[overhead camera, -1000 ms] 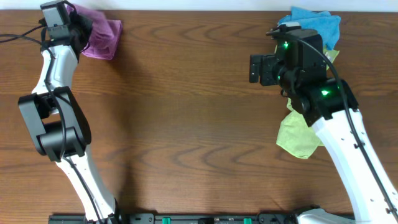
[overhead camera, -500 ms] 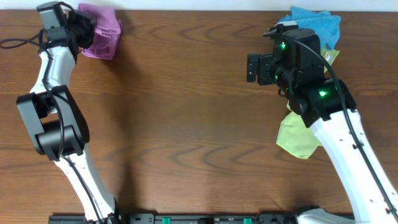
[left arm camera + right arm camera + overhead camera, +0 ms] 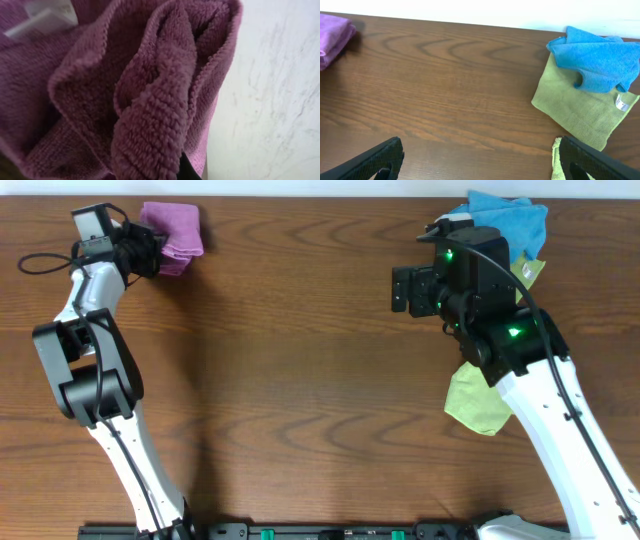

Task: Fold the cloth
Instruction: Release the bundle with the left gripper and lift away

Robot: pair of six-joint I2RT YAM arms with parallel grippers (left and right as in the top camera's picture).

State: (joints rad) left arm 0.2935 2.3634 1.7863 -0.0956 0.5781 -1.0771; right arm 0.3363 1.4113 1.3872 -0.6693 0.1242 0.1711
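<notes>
My left gripper [image 3: 148, 252] is pinched shut on the cloth [image 3: 178, 232], bunched in folds at the far left corner of the table [image 3: 300, 380], probably to park it aside, while my right gripper [image 3: 403, 288] hangs wide open and empty near the green cloth [image 3: 580, 107] and blue cloth [image 3: 595, 57].

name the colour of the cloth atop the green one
Blue cloth, clearest in right wrist view.
</notes>
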